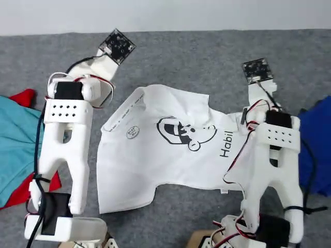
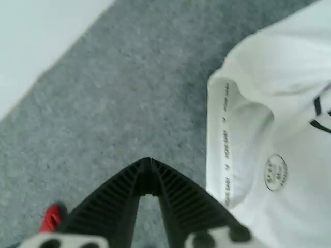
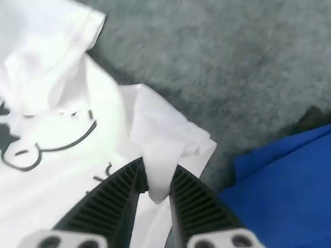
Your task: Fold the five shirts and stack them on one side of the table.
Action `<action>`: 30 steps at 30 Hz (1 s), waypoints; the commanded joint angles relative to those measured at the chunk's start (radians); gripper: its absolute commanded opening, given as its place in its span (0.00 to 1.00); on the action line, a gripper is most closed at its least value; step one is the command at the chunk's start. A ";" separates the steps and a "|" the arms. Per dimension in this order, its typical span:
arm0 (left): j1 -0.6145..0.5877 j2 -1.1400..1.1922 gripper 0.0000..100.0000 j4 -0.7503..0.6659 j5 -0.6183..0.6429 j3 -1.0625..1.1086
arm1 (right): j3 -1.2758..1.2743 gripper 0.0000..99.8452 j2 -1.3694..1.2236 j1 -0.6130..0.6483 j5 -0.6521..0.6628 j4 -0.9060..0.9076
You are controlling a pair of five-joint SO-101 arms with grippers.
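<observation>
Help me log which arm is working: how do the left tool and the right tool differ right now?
The left tool is shut on nothing; the right tool is shut on a bunched edge of the white shirt. The left tool hangs over bare grey table beside the shirt's collar; the right tool sits at the shirt's edge near the blue shirt. Both have black ribbed fingers.

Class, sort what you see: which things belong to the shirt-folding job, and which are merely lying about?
Job: white shirt, right tool gripping the white shirt.
Lying about: teal shirt, red garment, blue shirt, grey table cover.
</observation>
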State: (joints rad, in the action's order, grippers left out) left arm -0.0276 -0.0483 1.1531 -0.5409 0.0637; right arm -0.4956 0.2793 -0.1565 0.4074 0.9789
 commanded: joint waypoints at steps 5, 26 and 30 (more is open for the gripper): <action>0.087 -0.011 0.00 -0.043 0.048 -0.062 | -0.037 0.01 0.047 0.042 0.006 0.008; 0.353 0.784 0.03 -0.020 0.121 -0.825 | -0.130 0.01 0.053 0.039 0.006 0.010; 0.397 0.985 0.08 0.098 0.118 -1.063 | -0.143 0.01 0.058 0.038 0.006 0.016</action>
State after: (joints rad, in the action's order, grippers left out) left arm 0.3406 0.8539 1.1715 -0.4289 -0.8002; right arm -0.6460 0.2823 -0.1243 0.4074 0.9881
